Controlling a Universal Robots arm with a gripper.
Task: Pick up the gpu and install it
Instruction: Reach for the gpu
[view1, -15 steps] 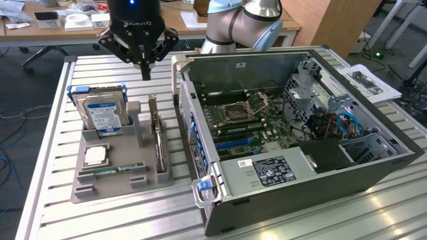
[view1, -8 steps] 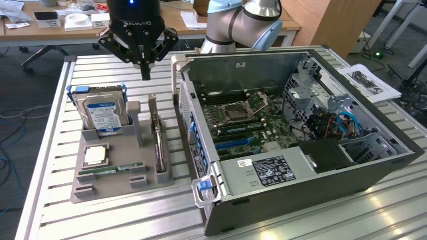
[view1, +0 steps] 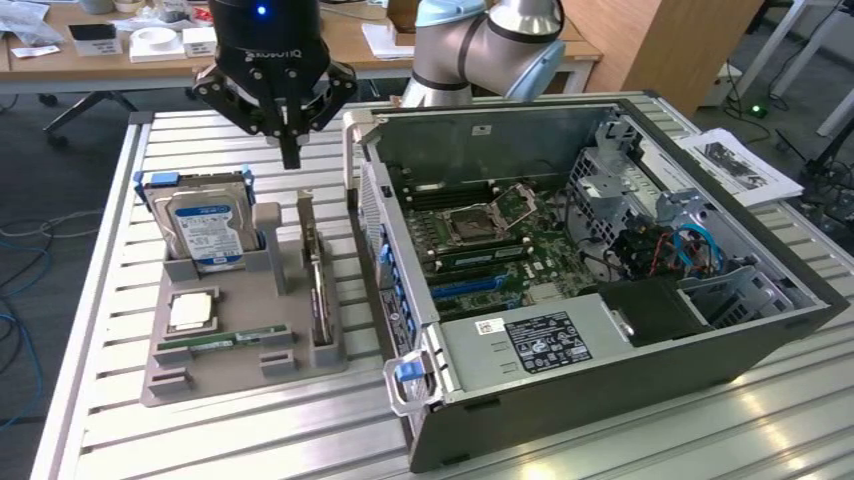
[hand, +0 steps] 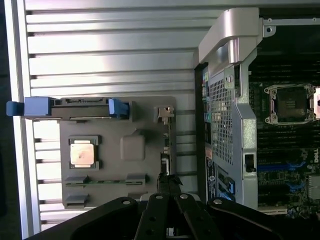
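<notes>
The gpu is a thin dark card standing on its edge in a slot along one side of the grey holder tray, on the side nearest the computer case. Seen from the wrist, the gpu is an edge-on strip with a silvery bracket at its far end. My gripper hangs above the table just beyond the tray's far end, fingers shut and holding nothing. In the wrist view the gripper has its tips over the near end of the card.
The open computer case lies at the exterior view's right, motherboard exposed. The tray also holds a hard drive with blue handles, a CPU and a green RAM stick. A paper sheet lies beyond the case.
</notes>
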